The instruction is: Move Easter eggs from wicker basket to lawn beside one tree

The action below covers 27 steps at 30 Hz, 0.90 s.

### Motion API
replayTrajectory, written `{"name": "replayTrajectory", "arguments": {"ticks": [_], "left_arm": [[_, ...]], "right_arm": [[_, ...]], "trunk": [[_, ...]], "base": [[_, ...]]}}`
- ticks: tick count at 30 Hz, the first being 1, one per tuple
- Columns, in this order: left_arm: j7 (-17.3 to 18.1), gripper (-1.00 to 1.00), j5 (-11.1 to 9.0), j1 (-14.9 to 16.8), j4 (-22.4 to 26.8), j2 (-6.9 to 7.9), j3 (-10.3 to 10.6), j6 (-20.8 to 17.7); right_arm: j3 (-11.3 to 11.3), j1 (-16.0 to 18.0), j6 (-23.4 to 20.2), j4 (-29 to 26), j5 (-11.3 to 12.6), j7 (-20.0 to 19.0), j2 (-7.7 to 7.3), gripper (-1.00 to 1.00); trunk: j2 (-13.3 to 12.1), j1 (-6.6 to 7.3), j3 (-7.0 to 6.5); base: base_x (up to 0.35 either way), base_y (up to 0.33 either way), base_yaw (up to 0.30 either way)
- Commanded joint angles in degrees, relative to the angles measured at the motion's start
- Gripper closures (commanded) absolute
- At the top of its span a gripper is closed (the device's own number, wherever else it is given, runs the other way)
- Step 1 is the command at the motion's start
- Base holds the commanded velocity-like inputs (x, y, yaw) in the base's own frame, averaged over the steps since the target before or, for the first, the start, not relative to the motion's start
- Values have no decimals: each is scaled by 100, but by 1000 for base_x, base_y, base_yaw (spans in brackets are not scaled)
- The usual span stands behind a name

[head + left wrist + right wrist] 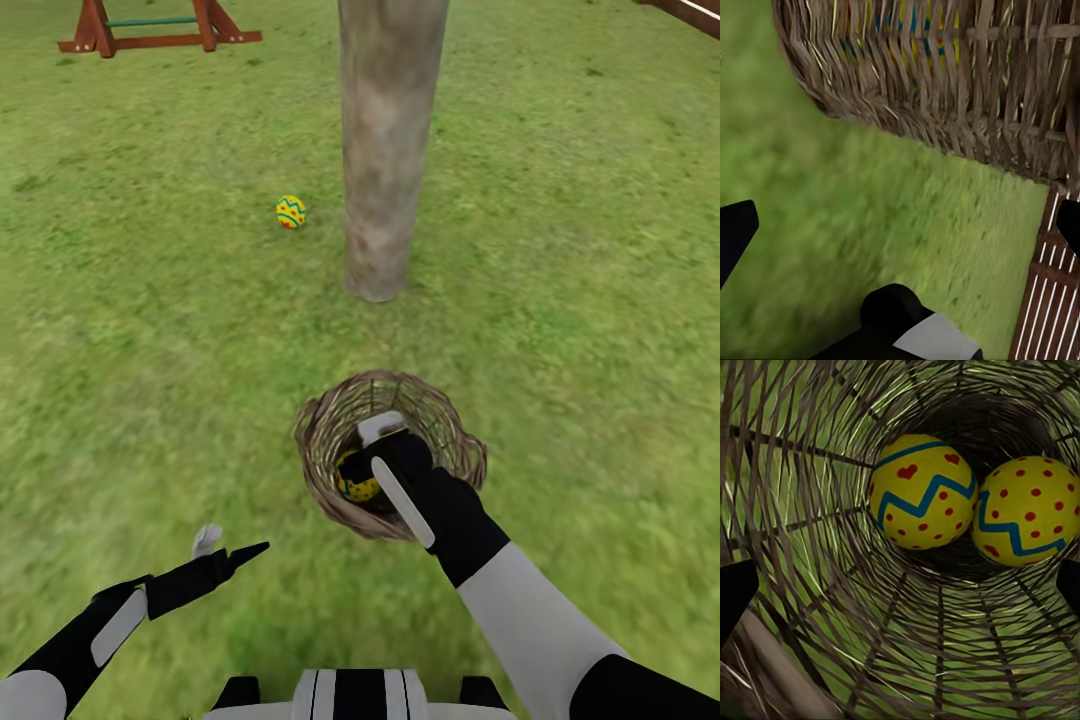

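The wicker basket [440, 440] stands on the lawn [150, 350] just in front of the tree [385, 150]. My right gripper [362, 465] reaches down inside it, open, and its wrist view has two Easter eggs [922, 491] [1027, 510] lying side by side at the bottom, beyond the gripper [900, 585], untouched. One of them peeks out beside my wrist [357, 488]. A third egg [291, 212] lies on the grass left of the trunk. My left gripper [225, 548] hovers open and empty over grass left of the basket [945, 75].
A red-brown wooden play frame [150, 25] stands far back left, and a wooden beam [690, 12] crosses the far right corner. Open grass spreads all around the trunk. A brown slatted surface [1050, 300] shows beside the basket in the left wrist view.
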State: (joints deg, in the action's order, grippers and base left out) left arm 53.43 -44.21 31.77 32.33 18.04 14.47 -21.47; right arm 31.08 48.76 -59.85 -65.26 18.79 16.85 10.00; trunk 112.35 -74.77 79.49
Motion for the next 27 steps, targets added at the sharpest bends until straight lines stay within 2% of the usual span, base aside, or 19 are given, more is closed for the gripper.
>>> {"name": "replayTrajectory", "arguments": {"ticks": [1, 5, 12, 17, 27], "left_arm": [[1, -100, -61, 4, 1, 7, 30, -55], [1, -100, -61, 4, 1, 7, 30, -58], [3, -100, -62, 4, 1, 7, 30, -50], [1, -100, -62, 4, 1, 7, 30, -50], [1, -100, -62, 4, 1, 6, 30, -50]], "right_arm": [[3, 2, -15, -4, 55, 54, 0, -100], [3, 2, -15, -4, 55, 50, 0, -100], [3, 2, -15, -5, 55, 47, 0, -100], [3, 2, -15, -12, 55, 50, 0, -100], [-5, 2, -15, 5, 55, 55, 0, -100]], "trunk": [[1, 1, 3], [1, 1, 3], [1, 1, 3], [1, 1, 3], [1, 1, 3]], "base": [[0, -255, 279], [0, -243, 279], [7, -37, 279], [145, -115, 259], [34, -159, 25]]}}
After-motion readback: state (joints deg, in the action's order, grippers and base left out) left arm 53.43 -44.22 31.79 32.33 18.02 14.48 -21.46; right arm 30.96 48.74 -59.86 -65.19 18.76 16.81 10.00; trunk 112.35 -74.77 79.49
